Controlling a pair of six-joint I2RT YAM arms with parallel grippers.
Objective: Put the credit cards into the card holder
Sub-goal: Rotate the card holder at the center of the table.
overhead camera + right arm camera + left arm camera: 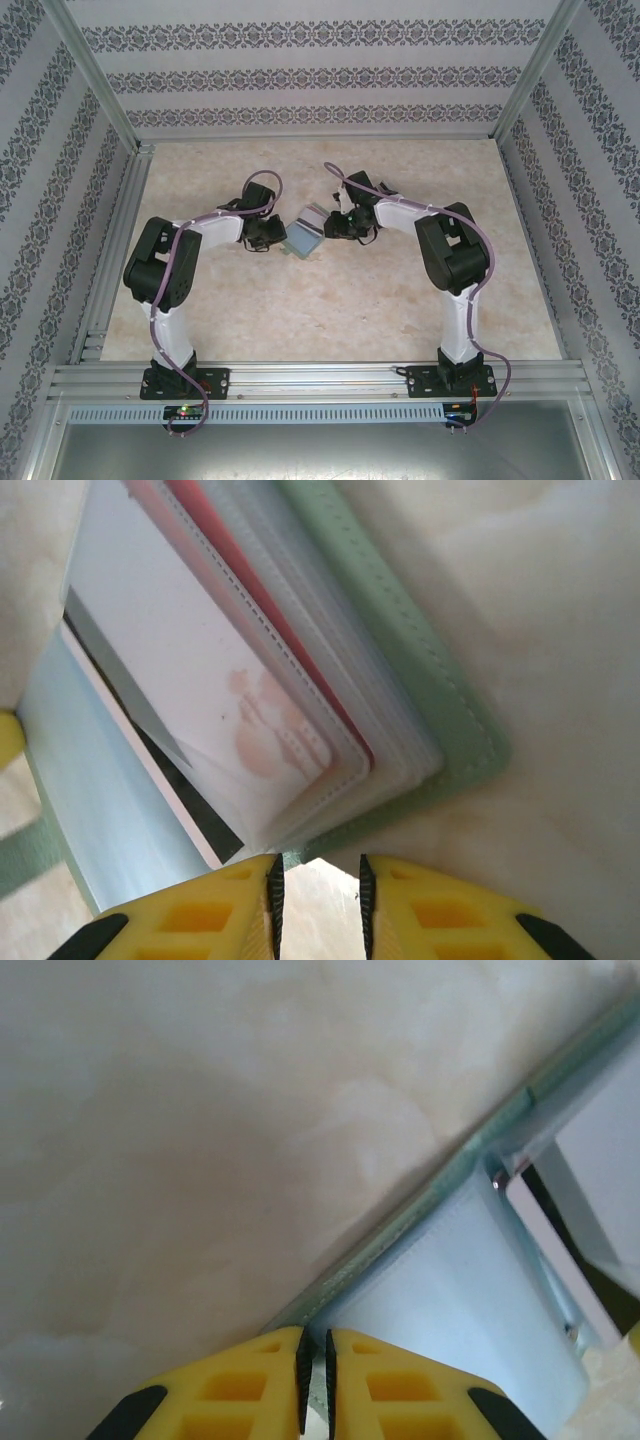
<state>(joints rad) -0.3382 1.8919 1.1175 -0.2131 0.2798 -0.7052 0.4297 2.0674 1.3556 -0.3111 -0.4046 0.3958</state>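
The card holder (305, 232) lies open at mid-table between both grippers. My left gripper (283, 243) is at its left side; in the left wrist view the yellow fingers (250, 1380) of this gripper (316, 1345) are slightly open at the holder's pale green edge (400, 1225). My right gripper (328, 226) is at its right side. In the right wrist view that gripper (318, 875) stands open just short of the holder's green cover (430, 680), nothing between its fingers. A credit card (170, 780) with a black stripe sits tucked under the clear pockets (250, 660).
Beige marbled tabletop (330, 310) surrounds the holder. Aluminium frame rails (110, 250) run along the left and right sides, and patterned walls (320, 75) close the back.
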